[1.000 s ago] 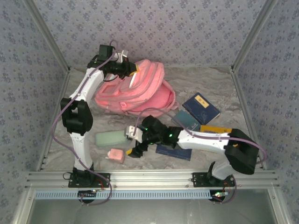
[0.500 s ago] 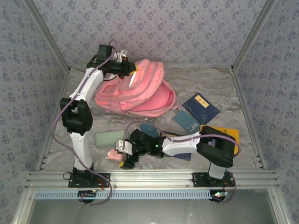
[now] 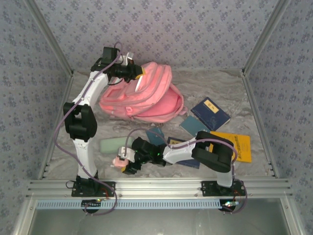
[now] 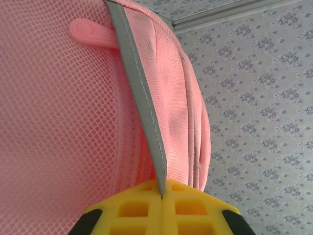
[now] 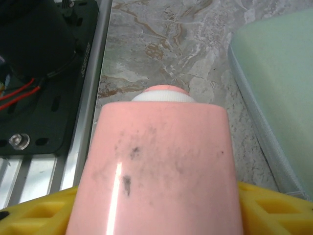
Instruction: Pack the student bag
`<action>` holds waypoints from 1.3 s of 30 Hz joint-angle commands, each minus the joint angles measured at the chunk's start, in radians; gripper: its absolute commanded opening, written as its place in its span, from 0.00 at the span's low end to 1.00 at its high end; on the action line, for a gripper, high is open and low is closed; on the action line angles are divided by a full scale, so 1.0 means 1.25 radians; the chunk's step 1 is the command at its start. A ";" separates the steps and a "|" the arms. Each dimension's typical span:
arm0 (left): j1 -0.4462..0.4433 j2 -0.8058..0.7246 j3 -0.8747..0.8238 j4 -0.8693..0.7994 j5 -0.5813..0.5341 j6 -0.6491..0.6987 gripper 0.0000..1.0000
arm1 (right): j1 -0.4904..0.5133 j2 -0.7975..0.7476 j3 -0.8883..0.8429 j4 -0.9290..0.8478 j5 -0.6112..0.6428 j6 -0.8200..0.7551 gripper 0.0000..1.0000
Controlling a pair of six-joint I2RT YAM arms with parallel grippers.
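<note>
Top external view, set against the frame a second earlier, has the right arm swung from the middle of the grey marbled tabletop (image 3: 222,83) toward the near left, folded more tightly at the elbow. The right gripper (image 3: 125,164) has moved off open table and onto a small pink rounded plastic bottle (image 3: 118,161), close to the left arm's base. With the arm out of the way, a flat yellow book (image 3: 235,145) at the right shows far more of its cover than before. The left arm has not changed. Its left gripper (image 3: 136,72) is raised over the back left of the table, clenched on the top edge of the large pink fabric student bag (image 3: 146,98), which lies at the back centre-left. The left wrist camera shows a grey trim strip (image 4: 142,107) of the bag running down into the closed seam between the yellow fingers (image 4: 132,213), with pink mesh beside it. On the right wrist camera the pink bottle, scuffed with dark marks and white at its far end, sits between the two yellow pads (image 5: 274,208). A pale mint-green soft pouch (image 5: 274,83) lies just beside it. A dark blue book (image 3: 211,113) carries a small yellowish label, too small to read.
</note>
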 commanded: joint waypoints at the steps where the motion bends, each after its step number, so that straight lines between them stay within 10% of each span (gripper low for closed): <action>1: 0.007 -0.009 0.006 0.064 0.038 -0.010 0.00 | -0.002 0.009 0.022 0.027 0.002 0.011 0.53; 8: 0.007 -0.006 0.006 0.069 0.040 -0.015 0.00 | 0.005 -0.063 -0.017 0.030 0.033 0.014 0.33; 23: 0.004 -0.019 0.029 0.056 0.043 -0.015 0.00 | -0.045 -0.478 -0.262 0.055 0.325 0.082 0.31; 39: -0.047 -0.055 0.087 -0.055 0.009 0.075 0.00 | -0.277 -0.849 -0.367 -0.100 0.450 0.249 0.15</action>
